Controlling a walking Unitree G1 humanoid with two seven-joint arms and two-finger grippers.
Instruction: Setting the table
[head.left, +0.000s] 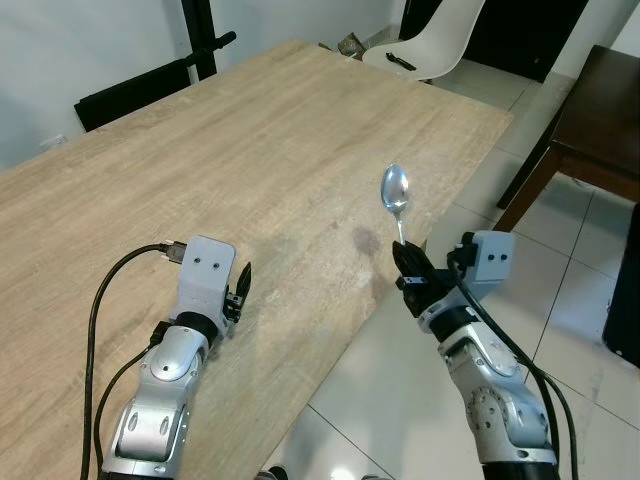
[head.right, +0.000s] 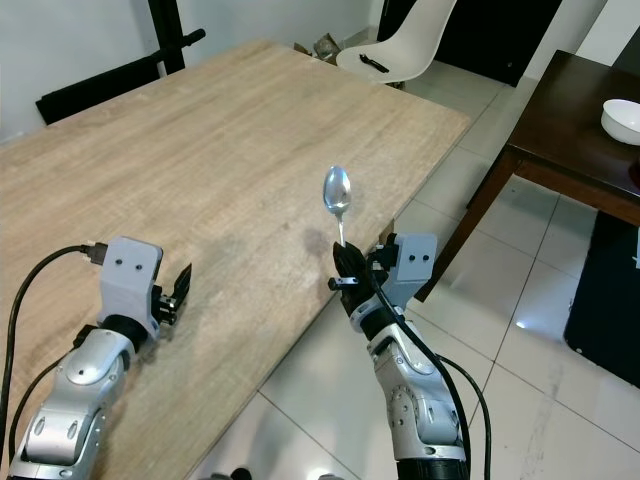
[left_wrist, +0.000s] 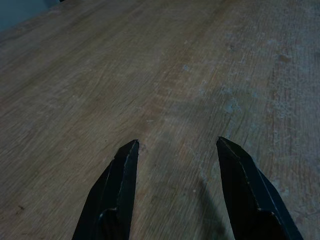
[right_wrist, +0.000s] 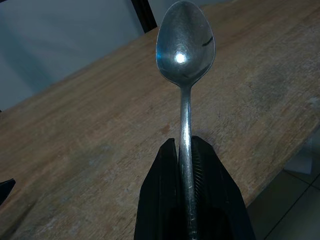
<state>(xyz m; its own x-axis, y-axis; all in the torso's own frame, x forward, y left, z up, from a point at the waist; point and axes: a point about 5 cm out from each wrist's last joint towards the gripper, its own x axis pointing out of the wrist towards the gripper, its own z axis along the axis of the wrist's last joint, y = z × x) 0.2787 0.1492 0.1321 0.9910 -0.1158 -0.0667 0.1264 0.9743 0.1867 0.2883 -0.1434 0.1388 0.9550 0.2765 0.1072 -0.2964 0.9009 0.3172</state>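
While nothing has yet been laid on the wooden table (head.left: 250, 150), stock runs as follows, nearest first. Item: left gripper (head.left: 238, 290), low over the near part of the tabletop, its two black fingers (left_wrist: 117, 190) spread apart with bare wood between them, carrying nothing. Item: right gripper (head.left: 411, 268), at the table's near long edge, roughly above the line where wood meets tiled floor (head.left: 560, 300), fingers pressed together on the handle of a metal spoon (head.left: 395, 192). Spoon stands close to upright, bowl uppermost and handle running down between the fingers, held in the air and touching no surface. Item: tabletop, pale grained wood, faintly marked beside the right gripper; no plate, glass or other cutlery on the part in view. Item, farther off on the right: dark wooden side table (head.right: 590, 130) bearing a white bowl (head.right: 621, 119) at its far edge. Item, beyond the far end of the table: white moulded chair (head.left: 435, 40); black frame (head.left: 150, 85) against the wall. Progress, as a judgement: barely begun, one spoon in hand and not yet placed; setting it down and fetching the remaining tableware appear outstanding.
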